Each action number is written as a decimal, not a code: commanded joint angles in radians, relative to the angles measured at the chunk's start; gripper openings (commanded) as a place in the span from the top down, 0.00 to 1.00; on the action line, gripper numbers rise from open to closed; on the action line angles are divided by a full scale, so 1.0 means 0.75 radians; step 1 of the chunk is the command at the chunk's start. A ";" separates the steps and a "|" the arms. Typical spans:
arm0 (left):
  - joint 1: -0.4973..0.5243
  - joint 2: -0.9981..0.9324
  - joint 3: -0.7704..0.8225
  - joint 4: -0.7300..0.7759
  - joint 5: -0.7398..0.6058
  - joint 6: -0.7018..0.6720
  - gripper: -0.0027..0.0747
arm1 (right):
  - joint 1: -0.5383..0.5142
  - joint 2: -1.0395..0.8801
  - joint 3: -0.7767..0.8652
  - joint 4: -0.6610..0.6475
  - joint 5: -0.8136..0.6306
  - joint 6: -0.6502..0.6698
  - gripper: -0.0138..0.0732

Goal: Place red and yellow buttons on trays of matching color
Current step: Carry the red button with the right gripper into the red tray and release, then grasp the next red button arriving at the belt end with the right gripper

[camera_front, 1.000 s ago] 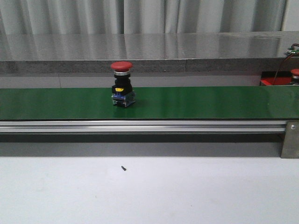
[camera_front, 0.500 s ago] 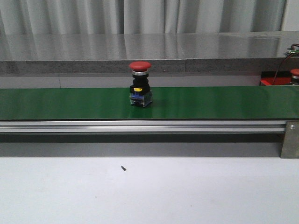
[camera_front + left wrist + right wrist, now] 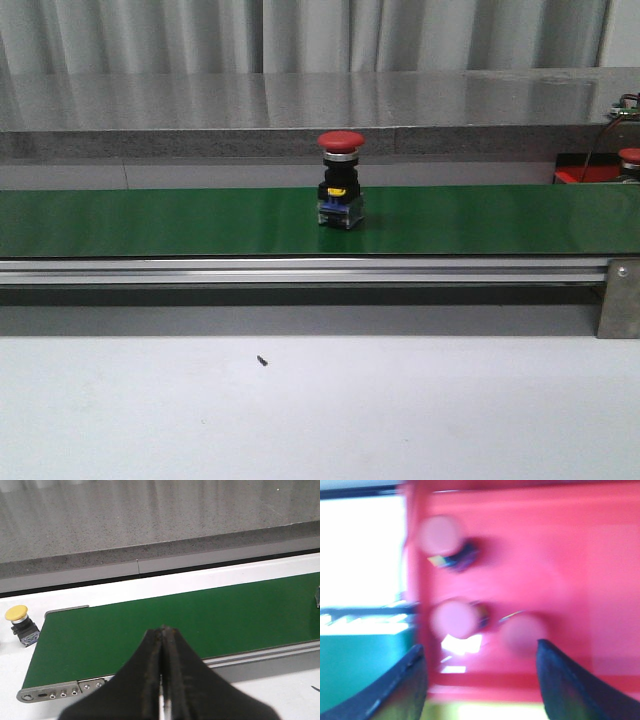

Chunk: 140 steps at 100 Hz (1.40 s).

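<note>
- Front view shows one red button (image 3: pixel 340 180) standing upright on the green belt (image 3: pixel 150 220), just right of the frame's middle; a second red cap (image 3: pixel 630 155) peeks in at the right edge, over a sliver of red tray (image 3: pixel 572 176).
- One yellow button (image 3: pixel 20 622) shows in the left wrist view, at the left edge of the frame, on the white counter (image 3: pixel 10 655) just off the belt's end.
- Three red buttons appear in the right wrist view, all blurred, resting inside the red tray (image 3: pixel 600 570): one at upper left (image 3: pixel 441 535), two side by side near the middle (image 3: pixel 454 620) (image 3: pixel 522 632).
- Left tool (image 3: pixel 162 630) is closed with its fingers pressed together, holding nothing, low in the frame over the belt, well apart from the yellow button.
- Right tool (image 3: pixel 480 665) is spread wide and holds nothing; the two middle buttons lie between and just above its fingers in the frame.
- Grey stone ledge (image 3: pixel 300 100) runs behind the belt, with pale curtains (image 3: pixel 300 35) beyond; a metal rail (image 3: pixel 300 270) edges the belt's front.
</note>
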 commanded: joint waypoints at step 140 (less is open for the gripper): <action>-0.010 0.008 -0.037 -0.023 -0.103 0.002 0.99 | 0.838 -0.215 0.399 0.002 -0.305 -0.008 0.29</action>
